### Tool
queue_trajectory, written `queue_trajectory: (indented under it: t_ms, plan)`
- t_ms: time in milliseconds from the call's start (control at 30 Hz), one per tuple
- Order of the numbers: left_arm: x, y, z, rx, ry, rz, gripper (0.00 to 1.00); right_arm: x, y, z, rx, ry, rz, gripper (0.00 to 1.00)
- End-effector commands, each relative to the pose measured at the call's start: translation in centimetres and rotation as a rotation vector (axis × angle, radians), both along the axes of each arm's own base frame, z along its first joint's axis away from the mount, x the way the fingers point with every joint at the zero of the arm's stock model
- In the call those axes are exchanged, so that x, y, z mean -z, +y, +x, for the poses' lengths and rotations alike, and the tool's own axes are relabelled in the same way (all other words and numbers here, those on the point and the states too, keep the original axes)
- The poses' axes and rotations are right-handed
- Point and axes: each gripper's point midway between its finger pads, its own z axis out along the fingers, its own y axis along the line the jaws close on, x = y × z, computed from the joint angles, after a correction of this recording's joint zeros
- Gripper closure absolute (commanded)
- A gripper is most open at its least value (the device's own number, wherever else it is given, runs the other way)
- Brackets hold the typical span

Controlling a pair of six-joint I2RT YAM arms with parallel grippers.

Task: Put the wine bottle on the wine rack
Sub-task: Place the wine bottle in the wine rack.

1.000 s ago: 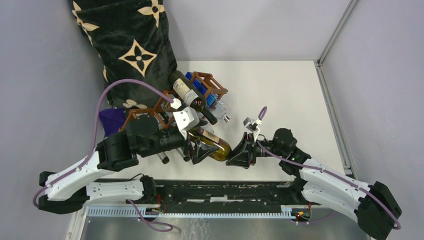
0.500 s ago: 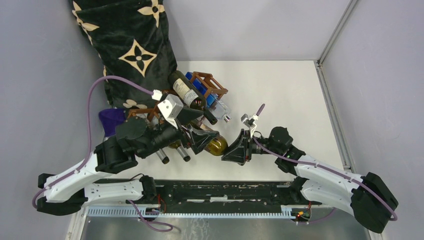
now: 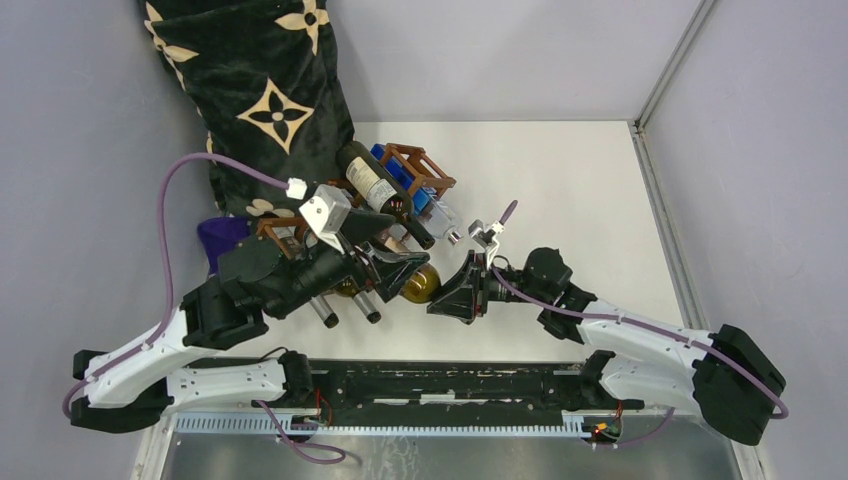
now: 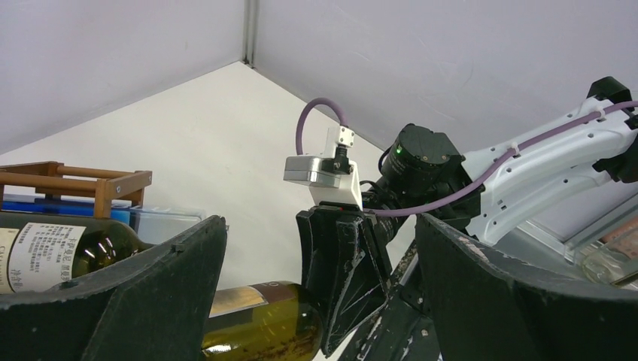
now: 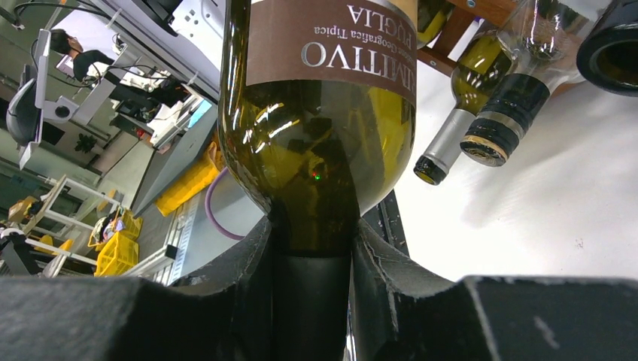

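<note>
Beside stored bottles (image 3: 375,185), right pincer (image 3: 437,293) clenched on wine bottle (image 5: 316,150); left pincer (image 3: 405,277) agape.

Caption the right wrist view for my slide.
Right end effector grips the green wine bottle by its neck, beside other bottles.

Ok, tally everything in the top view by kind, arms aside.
Wine bottle: 4 showing
Clear bottle: 1
Rack: 1
Cushion: 1
Purple item: 1
Total: 8
</note>
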Motion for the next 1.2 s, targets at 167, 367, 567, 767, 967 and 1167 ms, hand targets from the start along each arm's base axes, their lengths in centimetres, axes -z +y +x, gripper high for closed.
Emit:
queue_trajectory:
  t_ms: [167,367,567,767,967,1167]
  plan:
    - [-1.5,1.4,0.5,-0.055,-0.012,-0.054,0.00,-7.6,1.1,0.8,0.038,-0.182,0.214,1.00]
    - [-1.0,1.9,0.7,-0.076,-0.010,-0.049,0.00,-7.5,1.7,1.0,0.042,-0.179,0.209,1.00]
    - [-0.8,2.4,0.9,-0.100,-0.008,-0.040,0.00,-7.5,2.2,1.2,0.050,-0.187,0.203,1.00]
    - [-0.7,2.7,1.0,-0.111,-0.010,-0.039,0.00,-7.6,2.6,1.4,0.060,-0.200,0.194,1.00]
    - [-0.8,3.0,1.0,-0.115,-0.012,-0.040,0.00,-7.8,2.9,1.4,0.070,-0.206,0.197,1.00]
    - [-0.8,3.3,1.1,-0.127,-0.015,-0.040,0.00,-7.8,3.3,1.6,0.079,-0.212,0.190,1.00]
